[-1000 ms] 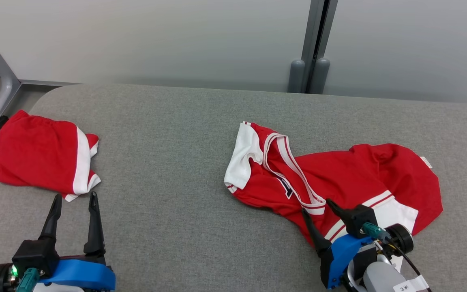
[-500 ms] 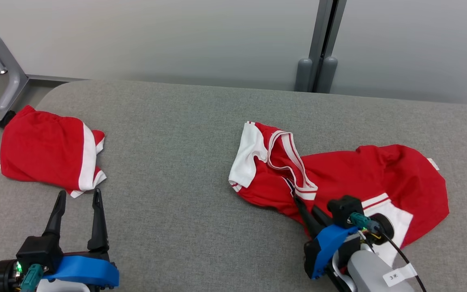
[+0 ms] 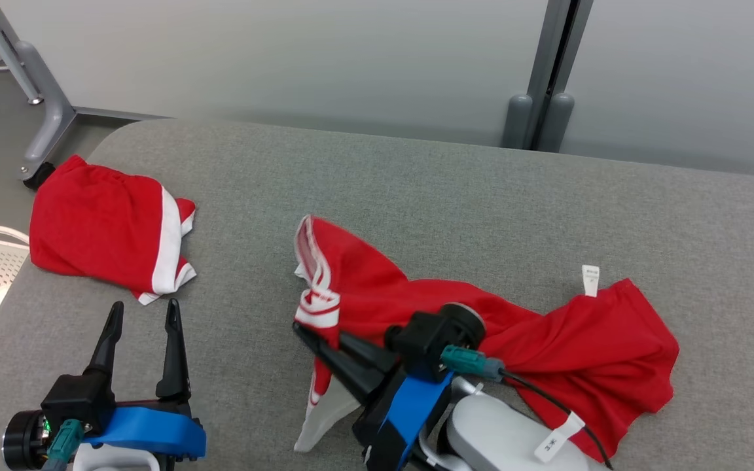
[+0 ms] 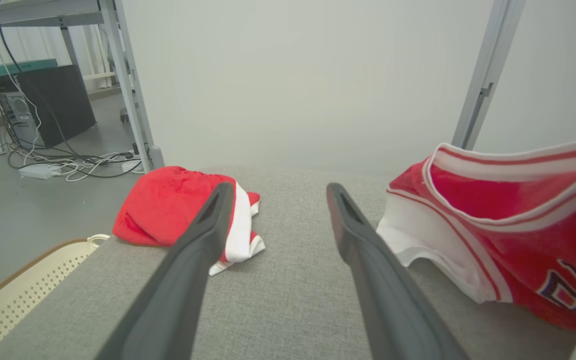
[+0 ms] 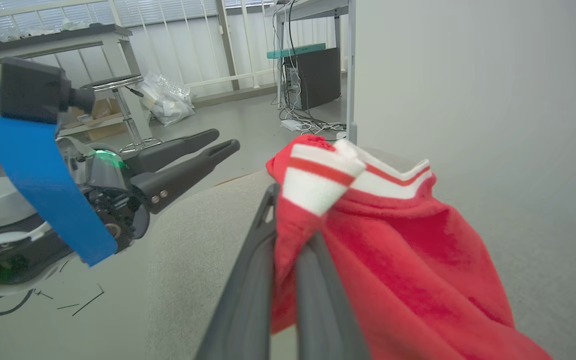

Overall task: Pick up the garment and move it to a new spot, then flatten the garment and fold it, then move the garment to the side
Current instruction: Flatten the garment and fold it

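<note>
The right end effector [image 3: 317,335] clamps the jersey [image 3: 580,347] by its striped edge — cloth trailing rightward along the tabletop [image 3: 416,183]; the left end effector [image 3: 143,313], wide open, sits well apart.

Garment [image 3: 580,340] right of folded cloth [image 3: 99,226]

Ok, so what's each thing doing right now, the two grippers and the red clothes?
left gripper: open, empty, apart from the clothes.
right gripper: shut on the striped edge of the red jersey.
red jersey: bunched up, one end pinched, far end lying on the grey table.
red shorts: lying folded near the table's left corner, untouched.
</note>
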You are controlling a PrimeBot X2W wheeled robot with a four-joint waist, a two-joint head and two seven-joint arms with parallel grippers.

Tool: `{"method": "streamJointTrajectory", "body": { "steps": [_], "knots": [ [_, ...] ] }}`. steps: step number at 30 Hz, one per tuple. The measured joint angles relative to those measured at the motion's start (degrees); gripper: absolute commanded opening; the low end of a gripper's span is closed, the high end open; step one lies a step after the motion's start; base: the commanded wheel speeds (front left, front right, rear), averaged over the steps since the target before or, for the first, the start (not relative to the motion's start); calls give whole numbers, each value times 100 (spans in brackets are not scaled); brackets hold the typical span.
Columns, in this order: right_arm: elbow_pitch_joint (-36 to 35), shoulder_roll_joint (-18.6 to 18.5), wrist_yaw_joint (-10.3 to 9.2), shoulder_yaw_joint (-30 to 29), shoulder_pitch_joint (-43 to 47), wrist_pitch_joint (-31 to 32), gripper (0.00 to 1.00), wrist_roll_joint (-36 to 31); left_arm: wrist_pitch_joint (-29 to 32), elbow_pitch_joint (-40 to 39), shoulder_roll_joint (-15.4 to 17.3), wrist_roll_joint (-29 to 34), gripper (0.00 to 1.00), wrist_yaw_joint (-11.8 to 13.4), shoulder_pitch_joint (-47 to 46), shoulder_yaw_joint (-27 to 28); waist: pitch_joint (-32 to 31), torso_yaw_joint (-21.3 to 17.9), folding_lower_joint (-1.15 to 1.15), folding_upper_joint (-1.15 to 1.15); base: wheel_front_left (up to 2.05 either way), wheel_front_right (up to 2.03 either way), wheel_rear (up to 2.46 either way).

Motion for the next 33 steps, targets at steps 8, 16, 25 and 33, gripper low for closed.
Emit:
{"method": "streamJointTrajectory", "body": {
  "steps": [8,16,25,33],
  "knots": [
    [112,4,1,1179,-20,180,100,605,-9,146,-130,3,100,-74,-186,-44,170,230,0,0,0,0,0],
    [653,0,1,593,-208,-62,100,665,-24,225,-125,15,100,-77,-177,56,211,13,0,0,0,0,0],
    [781,2,1,-1354,-155,-134,100,-559,-25,111,-62,48,100,-53,-46,189,44,-455,0,-1,0,0,0],
    [-287,-32,0,-3201,926,-137,100,-1555,-26,73,-43,49,100,-24,91,194,-143,-665,0,-1,0,0,0]
  ]
}}
